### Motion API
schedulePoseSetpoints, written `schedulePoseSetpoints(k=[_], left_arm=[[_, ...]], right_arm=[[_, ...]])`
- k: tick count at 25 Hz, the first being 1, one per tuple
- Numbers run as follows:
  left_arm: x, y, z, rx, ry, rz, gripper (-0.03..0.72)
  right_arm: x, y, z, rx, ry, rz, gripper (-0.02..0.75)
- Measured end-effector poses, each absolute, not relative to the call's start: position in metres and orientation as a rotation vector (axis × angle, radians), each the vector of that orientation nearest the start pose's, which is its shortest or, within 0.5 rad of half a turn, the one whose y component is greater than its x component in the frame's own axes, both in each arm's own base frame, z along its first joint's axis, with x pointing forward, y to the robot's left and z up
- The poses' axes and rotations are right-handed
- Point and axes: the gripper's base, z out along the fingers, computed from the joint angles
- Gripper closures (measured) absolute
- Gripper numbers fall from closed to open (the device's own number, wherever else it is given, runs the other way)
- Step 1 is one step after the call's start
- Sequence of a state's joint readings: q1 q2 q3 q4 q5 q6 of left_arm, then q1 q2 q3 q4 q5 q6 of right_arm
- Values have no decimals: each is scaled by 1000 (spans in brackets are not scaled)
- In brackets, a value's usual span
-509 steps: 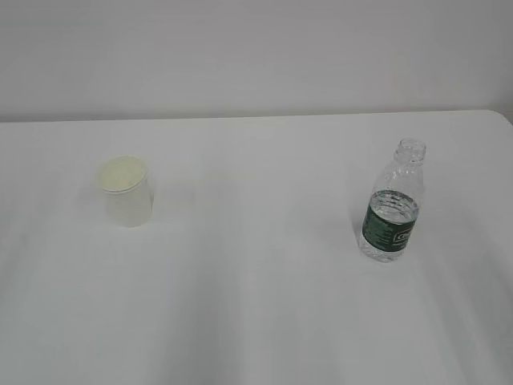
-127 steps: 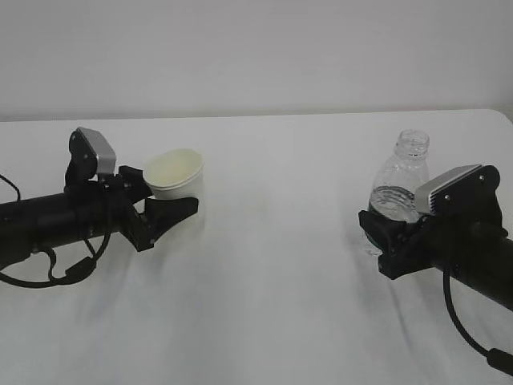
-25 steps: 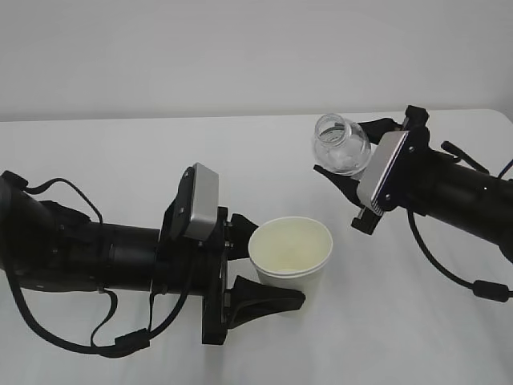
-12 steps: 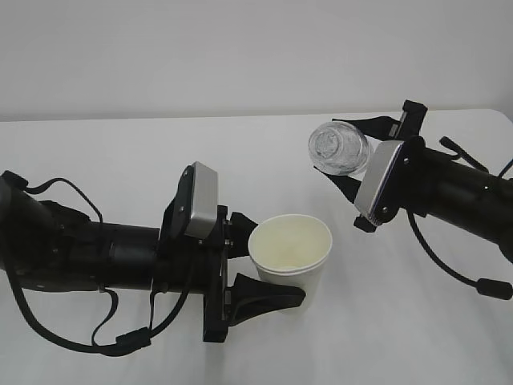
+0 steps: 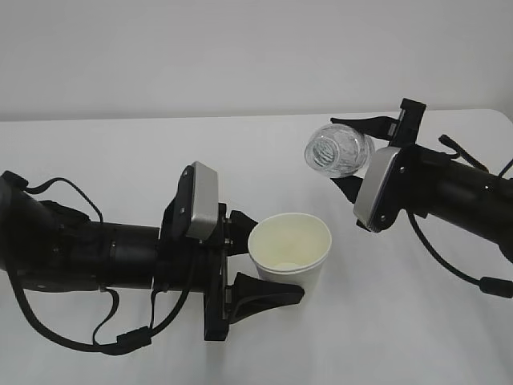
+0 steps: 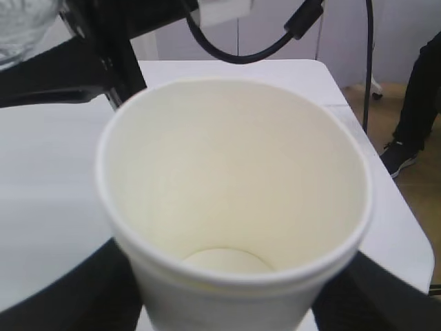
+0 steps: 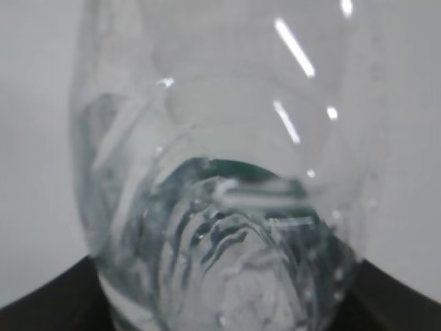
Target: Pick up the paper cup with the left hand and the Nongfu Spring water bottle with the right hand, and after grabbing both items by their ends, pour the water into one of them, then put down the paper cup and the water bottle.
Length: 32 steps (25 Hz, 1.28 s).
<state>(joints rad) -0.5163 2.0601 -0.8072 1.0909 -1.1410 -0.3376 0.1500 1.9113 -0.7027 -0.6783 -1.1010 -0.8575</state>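
Small white tapered paper cup (image 5: 290, 255) with cream interior, upright above the white table (image 5: 264, 144), clasped low on its wall between the two spread fingers of the black left hand (image 5: 260, 269). Up and to its right, the clear ribbed plastic Nongfu Spring water bottle (image 5: 337, 150) lies tipped, capless mouth toward the cup, gripped by the black right hand (image 5: 361, 156). Water (image 7: 227, 269) pools inside the bottle.

White table (image 5: 264, 160), pale grey wall (image 5: 240, 56), someone's dark trouser leg and shoe (image 6: 406, 131)
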Motion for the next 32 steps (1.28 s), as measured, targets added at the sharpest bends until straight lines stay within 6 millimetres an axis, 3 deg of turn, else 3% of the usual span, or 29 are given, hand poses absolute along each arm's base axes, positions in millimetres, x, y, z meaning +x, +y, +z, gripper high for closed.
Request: schedulePoseSetpoints(k=[32], left_arm=[[256, -230, 112, 1312, 1393, -1020, 205]], right_arm=[[323, 100, 151, -1469, 836, -463, 272]])
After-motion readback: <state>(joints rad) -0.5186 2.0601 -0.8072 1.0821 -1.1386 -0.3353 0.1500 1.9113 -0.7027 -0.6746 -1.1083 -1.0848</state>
